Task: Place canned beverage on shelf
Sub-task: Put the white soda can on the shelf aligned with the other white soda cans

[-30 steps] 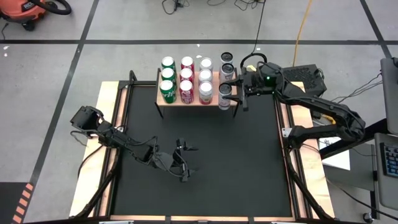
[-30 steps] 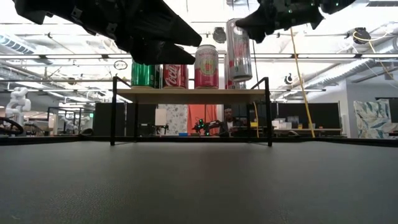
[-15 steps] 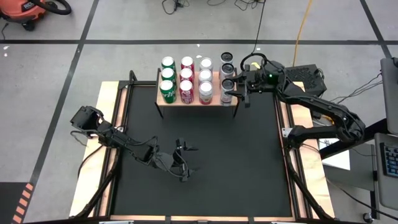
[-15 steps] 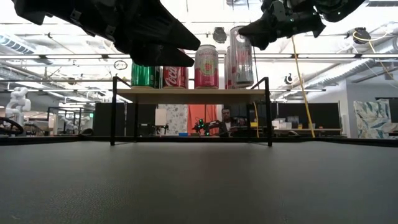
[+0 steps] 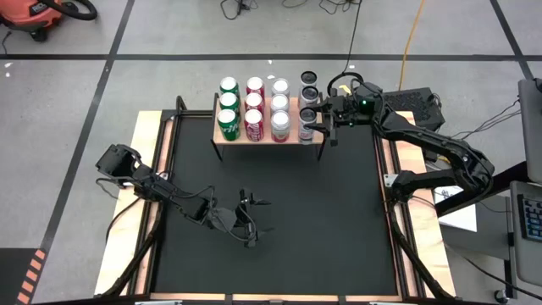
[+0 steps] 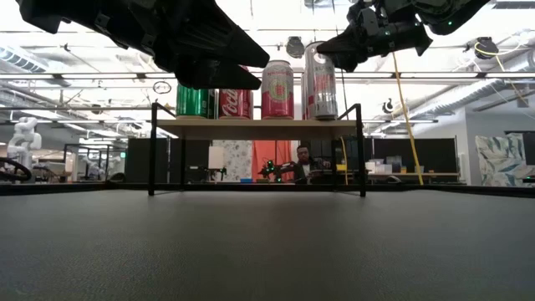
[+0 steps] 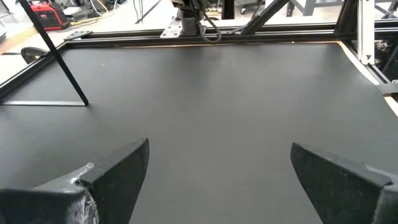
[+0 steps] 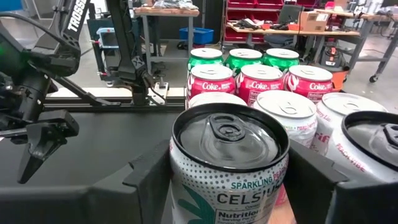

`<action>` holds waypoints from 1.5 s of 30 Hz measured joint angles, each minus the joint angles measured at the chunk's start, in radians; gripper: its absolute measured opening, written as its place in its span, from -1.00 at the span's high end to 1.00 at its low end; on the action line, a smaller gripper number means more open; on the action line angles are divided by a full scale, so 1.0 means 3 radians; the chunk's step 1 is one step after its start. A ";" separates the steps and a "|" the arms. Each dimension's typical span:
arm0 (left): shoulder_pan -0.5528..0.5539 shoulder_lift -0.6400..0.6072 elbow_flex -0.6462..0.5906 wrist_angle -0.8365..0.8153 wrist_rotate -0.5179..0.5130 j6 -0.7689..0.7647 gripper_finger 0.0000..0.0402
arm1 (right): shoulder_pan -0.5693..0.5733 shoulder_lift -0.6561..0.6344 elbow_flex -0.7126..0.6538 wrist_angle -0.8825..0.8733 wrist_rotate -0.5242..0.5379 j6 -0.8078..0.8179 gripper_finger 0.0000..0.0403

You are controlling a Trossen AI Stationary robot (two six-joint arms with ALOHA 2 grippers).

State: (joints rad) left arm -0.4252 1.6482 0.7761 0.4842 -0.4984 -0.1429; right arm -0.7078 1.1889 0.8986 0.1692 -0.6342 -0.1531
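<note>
A silver Celsius can (image 8: 227,168) stands upright between the fingers of my right gripper (image 5: 322,127), which is shut on it at the near right corner of the wooden shelf (image 5: 246,141). In the low view the can (image 6: 321,82) has its base level with the shelf top (image 6: 251,127); I cannot tell whether it rests there. My left gripper (image 5: 257,222) hangs open over the black mat (image 5: 339,220), near the mat's middle, with nothing between its fingers (image 7: 118,177). My right gripper pinches the can's upper side wall (image 8: 180,180), just below the rim, between its two fingers. The fingers (image 6: 355,46) come in about level from the table's right side. The can stays upright, its base at the height of the shelf top.
On the shelf stand rows of green cans (image 5: 227,102), red Coke cans (image 5: 254,103), white and pink cans (image 5: 279,103) and silver cans (image 5: 309,85), close beside the held one. The shelf's thin black legs (image 6: 360,150) reach down to the mat.
My right gripper has come down with the can at the shelf's near right corner. The can has stayed upright, and its base has sunk from well above the shelf top to its level.
</note>
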 joint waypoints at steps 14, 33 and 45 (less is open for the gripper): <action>0.0000 0.0001 0.0000 0.0000 0.0000 -0.0003 -0.97 | -0.0085 0.0000 0.0003 -0.0020 0.0000 0.0041 -0.18; 0.0000 0.0003 0.0000 0.0000 0.0000 -0.0005 -0.97 | -0.0086 0.0001 0.0004 -0.0028 -0.0078 0.0021 -0.34; 0.0000 0.0003 0.0000 -0.0001 0.0000 -0.0006 -0.97 | -0.0086 0.0003 0.0005 0.0113 -0.0077 -0.0019 -0.44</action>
State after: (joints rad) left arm -0.4252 1.6489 0.7762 0.4839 -0.4983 -0.1448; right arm -0.7338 1.1898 0.9001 0.2031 -0.6575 -0.1589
